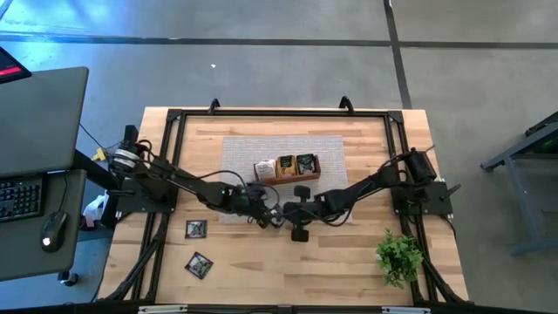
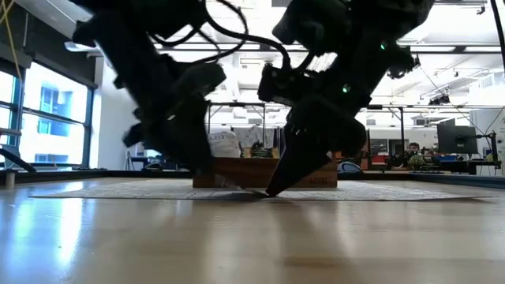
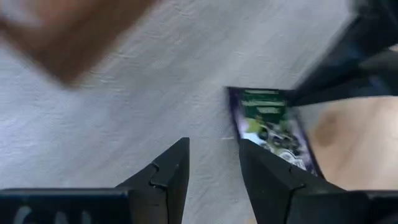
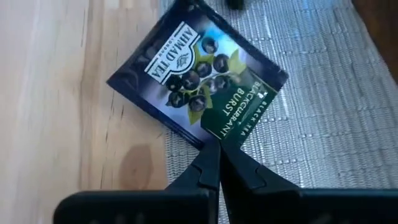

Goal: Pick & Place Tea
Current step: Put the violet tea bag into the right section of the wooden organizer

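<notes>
down at the grey mat's [image 1: 261, 148] front edge: right gripper [image 4: 217, 163] pinched shut on a dark tea sachet [image 4: 198, 76], left gripper [image 3: 211, 163] just beside it, parted, holding nothing. two more dark sachets [image 1: 196, 229] on bare table [image 1: 349, 270]; one three-compartment tray [image 1: 289, 179].

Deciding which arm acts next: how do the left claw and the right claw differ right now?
The left claw is open with a gap between its fingers, holding nothing; the right claw is shut, its tips pressed at the edge of the dark blackcurrant tea sachet. The sachet lies beside the left claw but directly ahead of the right. Both are low over the grey woven mat.
</notes>
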Robot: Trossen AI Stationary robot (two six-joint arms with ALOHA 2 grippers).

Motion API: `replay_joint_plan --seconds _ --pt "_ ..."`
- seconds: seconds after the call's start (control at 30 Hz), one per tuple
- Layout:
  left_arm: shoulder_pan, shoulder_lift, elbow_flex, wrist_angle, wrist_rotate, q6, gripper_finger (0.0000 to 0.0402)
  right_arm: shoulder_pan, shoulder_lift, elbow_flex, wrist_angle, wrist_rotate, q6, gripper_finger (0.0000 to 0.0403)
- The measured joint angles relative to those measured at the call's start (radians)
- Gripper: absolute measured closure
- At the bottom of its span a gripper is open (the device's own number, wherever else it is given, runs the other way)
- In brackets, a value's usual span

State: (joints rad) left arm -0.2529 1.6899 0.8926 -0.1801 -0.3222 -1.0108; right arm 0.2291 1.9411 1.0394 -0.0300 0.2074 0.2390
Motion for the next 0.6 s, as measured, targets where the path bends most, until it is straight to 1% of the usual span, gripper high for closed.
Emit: replay_joint_plan --seconds 0.1,0.2,0.3,0.47,0.6 --pt "0.011 0.057 -0.002 0.046 0.042 -0.012 0.0262 -0.015 -0.004 -0.04 0.051 -0.033 0.024 0.0401" --pt "0.018 0.066 0.002 0.124 0.086 -0.013 0.0262 -0.023 -0.005 -0.078 0.094 -0.026 0.024 0.04" --pt "0.026 0.067 0.0 0.144 0.141 -0.015 0.0262 -0.028 -0.006 -0.1 0.129 -0.029 0.02 0.0401" --pt "0.046 0.067 -0.001 0.177 0.205 -0.019 0.0262 -0.029 -0.004 -0.118 0.177 -0.043 0.004 0.0402" --pt "0.067 0.067 -0.001 0.169 0.3 -0.023 0.0262 -0.03 -0.003 -0.12 0.18 -0.039 0.0 0.0402"
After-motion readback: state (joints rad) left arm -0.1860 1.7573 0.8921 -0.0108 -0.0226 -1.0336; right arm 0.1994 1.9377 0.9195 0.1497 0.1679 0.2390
